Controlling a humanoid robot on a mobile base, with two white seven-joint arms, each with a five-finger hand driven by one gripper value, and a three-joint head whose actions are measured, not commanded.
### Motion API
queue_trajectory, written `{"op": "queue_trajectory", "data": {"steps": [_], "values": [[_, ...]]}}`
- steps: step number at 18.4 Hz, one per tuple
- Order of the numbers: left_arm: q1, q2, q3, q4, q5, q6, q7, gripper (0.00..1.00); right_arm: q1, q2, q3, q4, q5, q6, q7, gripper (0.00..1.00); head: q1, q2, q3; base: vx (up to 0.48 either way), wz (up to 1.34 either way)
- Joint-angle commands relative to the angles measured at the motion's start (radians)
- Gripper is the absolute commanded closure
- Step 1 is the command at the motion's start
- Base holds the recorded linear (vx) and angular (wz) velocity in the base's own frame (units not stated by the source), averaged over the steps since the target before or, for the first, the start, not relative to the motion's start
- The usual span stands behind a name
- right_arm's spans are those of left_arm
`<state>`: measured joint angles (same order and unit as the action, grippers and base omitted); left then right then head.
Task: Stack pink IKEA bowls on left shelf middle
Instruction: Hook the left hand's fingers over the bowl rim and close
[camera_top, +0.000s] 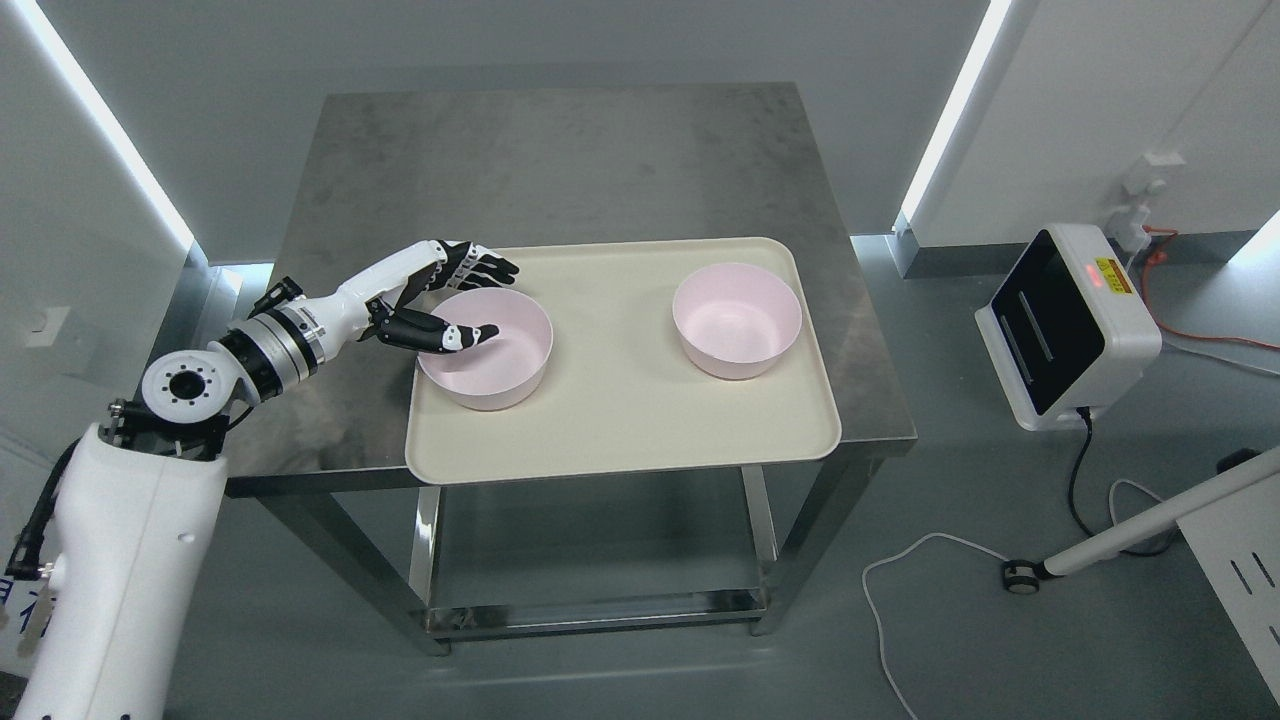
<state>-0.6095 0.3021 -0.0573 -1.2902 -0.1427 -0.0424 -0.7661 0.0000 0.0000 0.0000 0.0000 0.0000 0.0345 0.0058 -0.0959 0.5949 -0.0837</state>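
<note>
Two pink bowls stand upright on a beige tray (620, 430) on a steel table. The left bowl (500, 365) is at the tray's left side and the right bowl (737, 320) is toward its right. My left hand (498, 298) reaches in from the left and straddles the left bowl's far-left rim. Its thumb (470, 335) points into the bowl, while the fingers (485, 265) stretch out behind the rim, outside the bowl. The fingers are spread and not closed on the rim. My right arm is out of sight.
The steel table (560, 160) has bare surface behind the tray and a lower shelf (590, 590) beneath. A white device with a dark screen (1065, 325) stands on the floor at right, with cables (900, 560) trailing nearby. Walls rise on both sides.
</note>
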Motion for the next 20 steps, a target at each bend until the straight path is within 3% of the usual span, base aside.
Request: {"op": "queue_trajectory", "data": {"steps": [1,3,10,15,20], "values": [[0.001,-0.006,0.007,-0.004,-0.005,-0.025,-0.002,0.57,0.029,-0.017,-0.011,-0.034,0.000,0.001,0.000,0.00,0.0000,0.000,0.000,0.000,0.00],[0.002,-0.003,0.004,0.000,-0.021,-0.053,-0.002,0.63,0.029,-0.017,-0.011,-0.034,0.000,0.001,0.000,0.00,0.0000,0.000,0.000,0.000,0.00],[0.001,-0.015,-0.021,0.039,-0.153,-0.174,-0.001,0.64,0.029,-0.017,-0.011,-0.034,0.000,0.001,0.000,0.00,0.0000,0.000,0.000,0.000,0.00],[-0.001,-0.037,-0.004,0.039,-0.159,-0.220,0.005,0.86,0.029,-0.017,-0.011,-0.034,0.000,0.001,0.000,0.00,0.0000,0.000,0.000,0.000,0.00],[-0.001,-0.047,-0.004,0.039,-0.161,-0.226,0.008,0.92,0.029,-0.017,-0.012,-0.034,0.000,-0.001,0.000,0.00,0.0000,0.000,0.000,0.000,0.00]]}}
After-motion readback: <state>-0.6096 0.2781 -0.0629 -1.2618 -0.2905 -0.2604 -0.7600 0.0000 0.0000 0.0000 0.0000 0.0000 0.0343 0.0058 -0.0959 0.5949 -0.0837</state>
